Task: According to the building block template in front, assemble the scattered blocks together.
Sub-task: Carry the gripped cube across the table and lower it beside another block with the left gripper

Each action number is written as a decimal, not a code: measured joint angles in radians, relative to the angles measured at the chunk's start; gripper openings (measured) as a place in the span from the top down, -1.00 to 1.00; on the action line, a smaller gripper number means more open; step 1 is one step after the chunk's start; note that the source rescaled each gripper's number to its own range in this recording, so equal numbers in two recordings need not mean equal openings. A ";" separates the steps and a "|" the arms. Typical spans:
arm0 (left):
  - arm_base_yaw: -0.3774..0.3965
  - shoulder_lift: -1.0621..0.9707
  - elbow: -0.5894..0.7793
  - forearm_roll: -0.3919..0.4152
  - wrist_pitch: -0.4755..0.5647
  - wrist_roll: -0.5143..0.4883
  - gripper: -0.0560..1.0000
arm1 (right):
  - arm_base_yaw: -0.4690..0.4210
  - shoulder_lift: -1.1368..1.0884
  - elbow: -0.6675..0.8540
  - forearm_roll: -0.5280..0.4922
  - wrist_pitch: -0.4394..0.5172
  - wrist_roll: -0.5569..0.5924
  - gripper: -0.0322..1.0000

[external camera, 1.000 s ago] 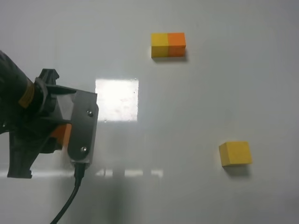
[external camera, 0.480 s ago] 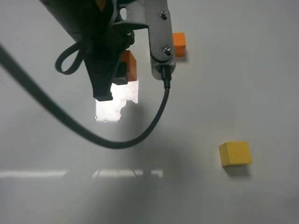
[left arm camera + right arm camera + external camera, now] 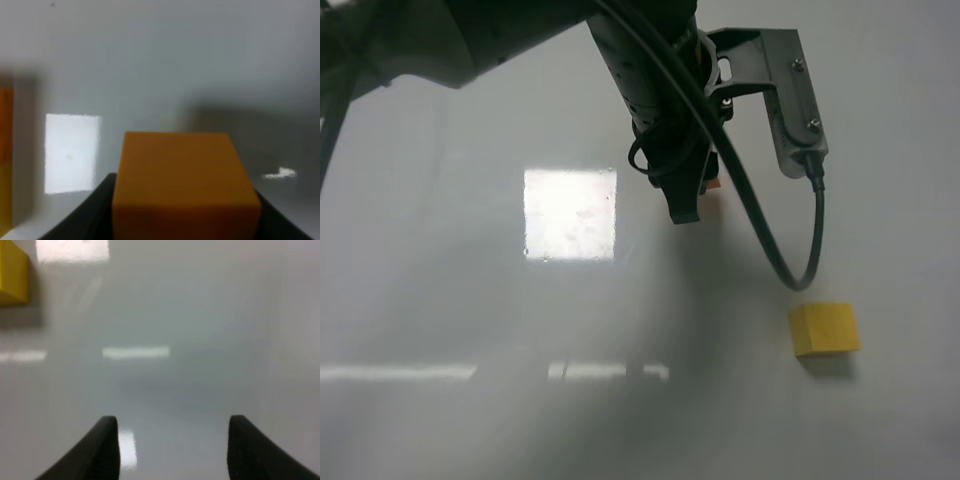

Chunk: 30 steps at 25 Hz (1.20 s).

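Left gripper (image 3: 695, 200) clamped the orange cube (image 3: 182, 185); the yellow cube (image 3: 824, 330) lay well apart, unjoined; right gripper (image 3: 172, 445) stood part-open, empty.

A robotics lab or test bench is suggested. A plain, glossy white tabletop (image 3: 440, 300) is seen, with a bright rectangular light reflection (image 3: 570, 213) mirrored in it. A black robot arm (image 3: 650, 80) fitted with a metal camera bracket (image 3: 790, 90) and a loose cable (image 3: 818, 220) is shown above it, and a small matte orange cube (image 3: 185, 185) and a yellow cube (image 3: 824, 329) are found there
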 joint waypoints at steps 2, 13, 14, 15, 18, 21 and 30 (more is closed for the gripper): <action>0.000 0.014 -0.001 0.006 0.000 0.001 0.88 | 0.000 0.000 0.000 0.000 0.000 0.000 0.66; 0.000 0.053 -0.005 0.031 0.000 0.000 0.88 | 0.000 0.000 0.000 0.000 0.000 -0.001 0.69; 0.000 0.055 -0.005 0.031 0.000 0.000 0.88 | 0.000 0.000 0.000 0.000 0.000 -0.001 0.69; 0.000 0.055 -0.005 0.031 -0.001 0.000 0.88 | 0.000 0.000 0.000 0.000 0.000 -0.001 0.69; 0.000 0.055 -0.005 0.031 -0.001 0.000 0.88 | 0.000 0.000 0.000 0.000 0.000 -0.001 0.69; 0.000 0.055 -0.005 0.031 -0.001 0.001 0.88 | 0.000 0.000 0.000 0.000 0.000 -0.001 0.69; 0.000 0.056 -0.005 0.039 -0.006 -0.001 -0.75 | 0.000 0.000 0.000 0.000 0.000 -0.001 0.69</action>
